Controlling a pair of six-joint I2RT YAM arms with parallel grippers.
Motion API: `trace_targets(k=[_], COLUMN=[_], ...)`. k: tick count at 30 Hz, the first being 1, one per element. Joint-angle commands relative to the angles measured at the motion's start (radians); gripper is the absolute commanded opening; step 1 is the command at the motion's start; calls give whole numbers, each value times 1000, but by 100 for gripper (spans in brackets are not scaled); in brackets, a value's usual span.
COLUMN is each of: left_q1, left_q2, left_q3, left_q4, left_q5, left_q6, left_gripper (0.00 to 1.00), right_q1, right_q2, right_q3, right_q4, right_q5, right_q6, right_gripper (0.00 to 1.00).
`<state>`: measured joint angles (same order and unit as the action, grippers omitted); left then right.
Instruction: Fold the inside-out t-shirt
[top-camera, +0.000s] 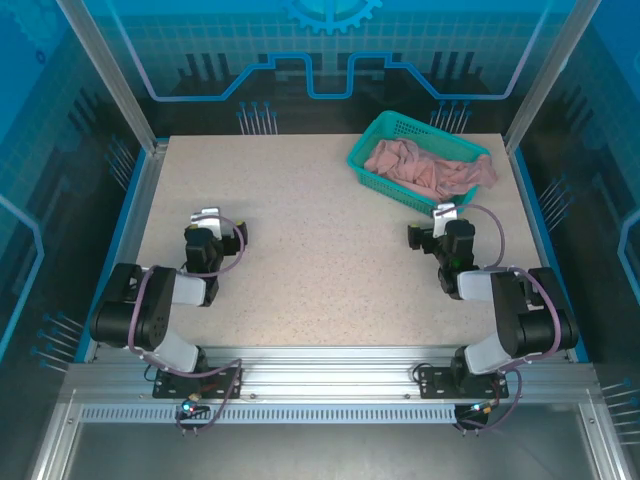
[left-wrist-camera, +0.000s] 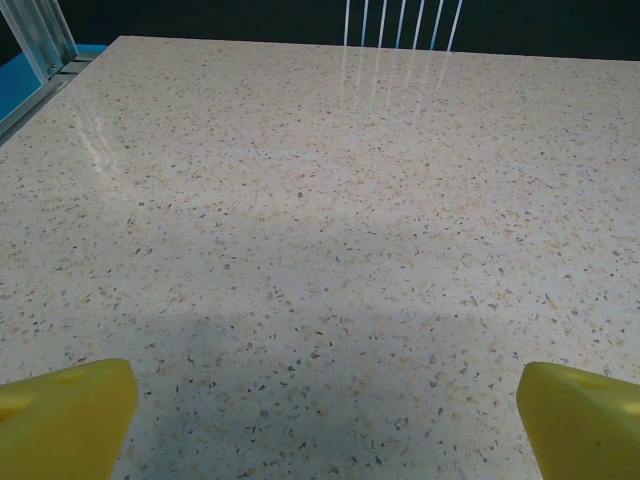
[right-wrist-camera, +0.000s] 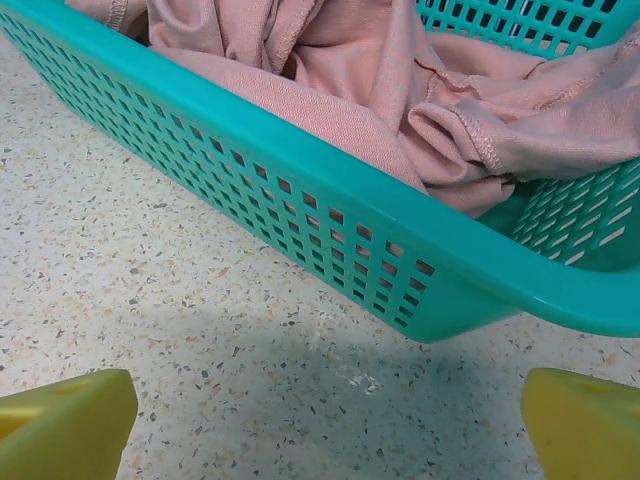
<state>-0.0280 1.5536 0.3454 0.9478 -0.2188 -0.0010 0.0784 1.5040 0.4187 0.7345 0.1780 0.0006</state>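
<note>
The salmon-pink inside-out t-shirt (top-camera: 430, 166) lies crumpled in a teal mesh basket (top-camera: 372, 172) at the back right of the table. Its folds and seams (right-wrist-camera: 400, 90) spill up to the basket's near rim (right-wrist-camera: 330, 165). My right gripper (top-camera: 443, 225) sits just in front of that basket, open, its yellow fingertips (right-wrist-camera: 65, 425) wide apart over bare tabletop. My left gripper (top-camera: 205, 228) hovers above the left of the table, open too, with yellow fingertips (left-wrist-camera: 65, 415) spread and nothing between them.
The speckled tabletop (top-camera: 320, 250) stretches between both arms. A metal frame post (left-wrist-camera: 40, 40) and blue side rail stand at the table's left edge. Dark, blue-patterned enclosure walls surround the table.
</note>
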Motion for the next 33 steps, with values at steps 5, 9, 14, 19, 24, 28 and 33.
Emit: trace_targets(k=[5, 9, 14, 19, 24, 28, 33], left_q1=[7, 8, 8, 7, 7, 8, 7], left_q2=[-3, -3, -2, -3, -2, -2, -145], left_q3=[19, 20, 21, 22, 22, 18, -11], left_q4=[8, 9, 5, 6, 6, 9, -54], left_q5=[19, 19, 19, 19, 19, 20, 5], left_q6=[-21, -20, -21, -20, -20, -20, -25], left_gripper=[99, 99, 99, 99, 99, 99, 99], right_q1=[2, 3, 2, 3, 2, 2, 36], right_q2=[-4, -4, -4, -4, -3, -4, -152], right_q3=[6, 6, 6, 6, 6, 6, -3], right_q4=[34, 34, 34, 34, 34, 34, -82], right_q5=[-6, -5, -5, -5, -6, -5, 69], right_q6=[13, 13, 11, 13, 12, 12, 13], right_gripper=[100, 100, 100, 100, 100, 100, 100])
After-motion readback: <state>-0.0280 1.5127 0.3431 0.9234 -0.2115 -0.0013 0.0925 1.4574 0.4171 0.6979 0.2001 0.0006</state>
